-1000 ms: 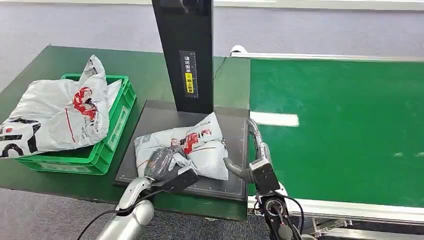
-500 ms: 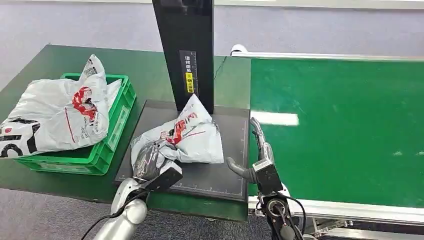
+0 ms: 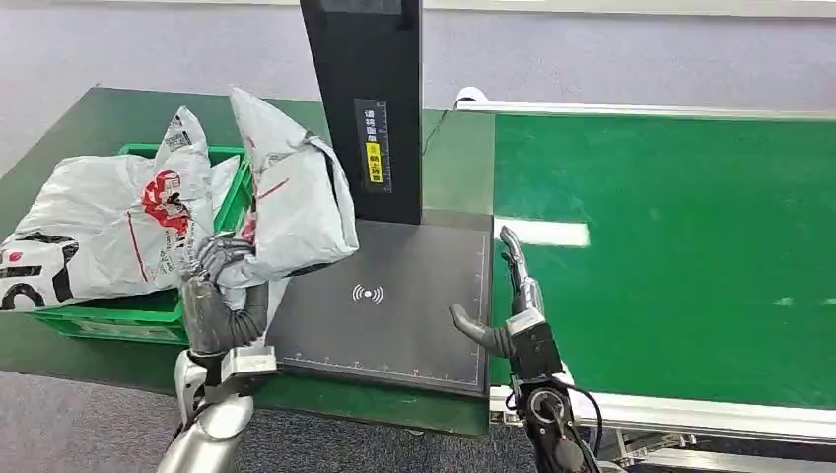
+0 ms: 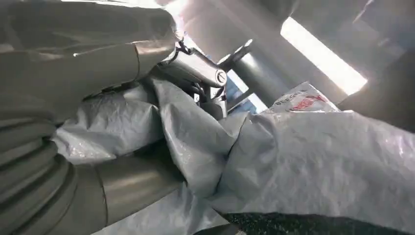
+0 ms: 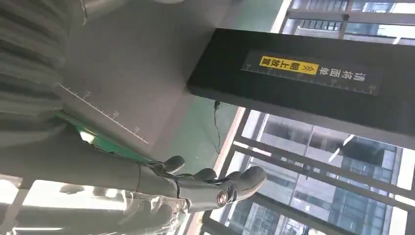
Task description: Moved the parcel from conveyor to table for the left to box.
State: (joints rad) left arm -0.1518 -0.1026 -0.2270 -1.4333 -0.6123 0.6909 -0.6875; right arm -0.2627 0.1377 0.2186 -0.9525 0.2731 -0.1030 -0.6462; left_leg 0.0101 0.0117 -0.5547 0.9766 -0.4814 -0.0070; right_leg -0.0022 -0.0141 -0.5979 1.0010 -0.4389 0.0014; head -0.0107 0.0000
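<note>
1. Green tabletop (image 3: pixel 296 138) on the left, green conveyor (image 3: pixel 670 246) on the right, with a dark scanner pad (image 3: pixel 394 315) and its black upright post (image 3: pixel 365 99) between.
2. Parcel (image 3: pixel 291 197) (a white plastic mailer bag) lifted clear of the pad, held at its lower end by the left hand (image 3: pixel 212 296), fingers (image 3: pixel 219 254) clenched into the crumpled plastic; close up in the left wrist view, bag (image 4: pixel 303 161) bunched tight against the thumb.
3. Long axis of the parcel close to upright, top corner tilted toward the green crate (image 3: pixel 222 236), bulk of the bag standing above the fingers rather than hanging under them.
4. Crate just left of the held parcel, and already heaped with another white bag (image 3: pixel 108 227) spilling over its near rim; probably a short carry leftward and a drop on top, though free room inside cannot be judged.
5. Right hand (image 3: pixel 503 305) at the pad's edge beside the conveyor, fingers released and spread, holding nothing; well apart from the parcel, so left hand plainly the nearer.
6. Hard to make out: how much of the bag is actually in the grip, since plastic folds hide the fingertips; crate floor hidden; parcel's back face unseen.
</note>
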